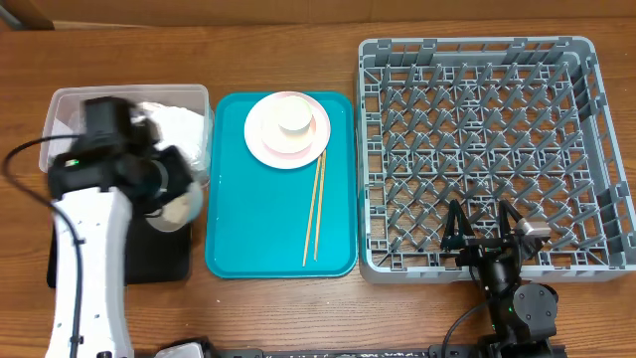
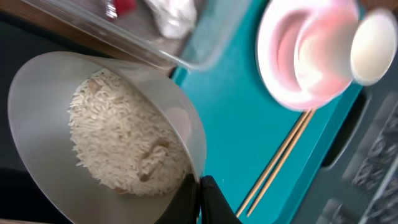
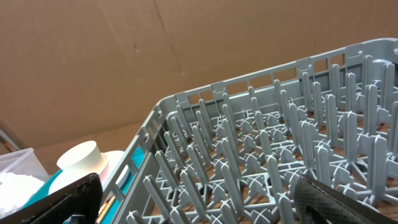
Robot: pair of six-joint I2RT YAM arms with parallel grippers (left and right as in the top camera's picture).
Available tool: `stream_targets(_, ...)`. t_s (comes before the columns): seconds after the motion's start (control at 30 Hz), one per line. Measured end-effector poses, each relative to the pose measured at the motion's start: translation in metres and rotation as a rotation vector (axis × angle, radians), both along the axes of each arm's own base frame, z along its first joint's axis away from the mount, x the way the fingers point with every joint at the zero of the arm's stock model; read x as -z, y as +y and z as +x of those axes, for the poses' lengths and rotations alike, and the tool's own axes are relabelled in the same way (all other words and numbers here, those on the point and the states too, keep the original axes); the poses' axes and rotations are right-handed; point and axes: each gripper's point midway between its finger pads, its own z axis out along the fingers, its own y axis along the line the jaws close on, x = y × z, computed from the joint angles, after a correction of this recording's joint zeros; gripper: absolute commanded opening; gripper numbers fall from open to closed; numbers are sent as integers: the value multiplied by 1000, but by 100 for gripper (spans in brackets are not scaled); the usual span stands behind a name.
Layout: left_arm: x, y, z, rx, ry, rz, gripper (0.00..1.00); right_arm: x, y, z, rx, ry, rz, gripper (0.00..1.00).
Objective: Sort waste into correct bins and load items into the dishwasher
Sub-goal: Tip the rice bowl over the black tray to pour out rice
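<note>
Shows the left gripper pinching the rim of a whitish round bowl, with the jaws pressed onto the bowl wall at its lower edge in the left wrist view. Shows the bowl tilted, with a heap of white rice grains lying inside it. Places the bowl, seen from overhead, over the far right corner of the flat black tray, just near of the clear tub and just left of the teal serving tray. Shows, inside the clear tub, a crumpled white napkin and a red-and-white wrapper, the latter cut off at the top edge of the left wrist view. Sets the pale pink plate at the far end of the teal serving tray, with a small white cup on top of it. Shows the wooden chopsticks lying side by side on the tray, just near and right of the plate, running near to far. Places the grey dish rack right of the teal serving tray. Shows the right gripper at the near edge of the rack, its fingers spread wide apart.
</note>
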Motion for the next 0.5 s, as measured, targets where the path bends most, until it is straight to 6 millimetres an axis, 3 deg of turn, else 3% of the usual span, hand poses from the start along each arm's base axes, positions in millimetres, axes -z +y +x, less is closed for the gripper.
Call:
stream_targets(0.17,0,44,4,-147,-88,-126,4,0,0,0,0,0,0,100)
stream_targets(0.5,28,85,4,-282,-264,-324,4,0,0,0,0,0,0,100)
